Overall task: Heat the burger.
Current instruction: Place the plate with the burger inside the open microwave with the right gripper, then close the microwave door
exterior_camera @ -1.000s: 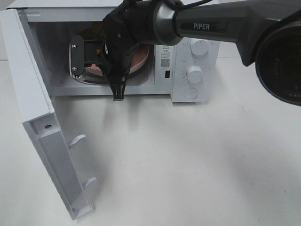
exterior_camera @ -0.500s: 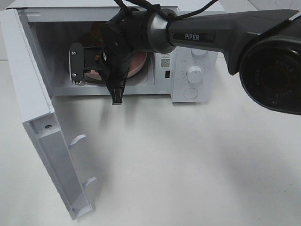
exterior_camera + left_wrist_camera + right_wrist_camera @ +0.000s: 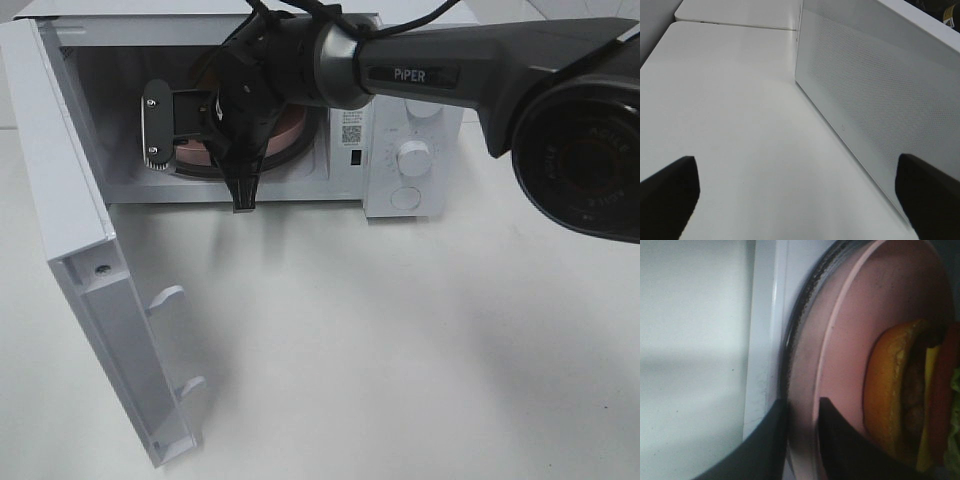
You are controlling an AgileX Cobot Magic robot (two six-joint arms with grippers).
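While overhead hides burger (image 3: pixel 900 390), wrist shows right pincer (image 3: pixel 802 409) astride plate (image 3: pixel 833 330) rim, grip unclear; left pincer (image 3: pixel 795 166) released.

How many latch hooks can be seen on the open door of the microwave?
2. Both stick out of the open door of the microwave: one hook higher in the exterior view, the other hook lower, near the door's bottom corner. None seems hidden.

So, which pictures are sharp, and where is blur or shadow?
Exterior high view: mostly sharp, but the dark grey arm close to the lens is blurred, and soft shadows lie on the white table. Right wrist view: soft all over, the golden-brown bun burger and round pink plate dim. Left wrist view: evenly lit, the white microwave door shows a clear dot mesh.
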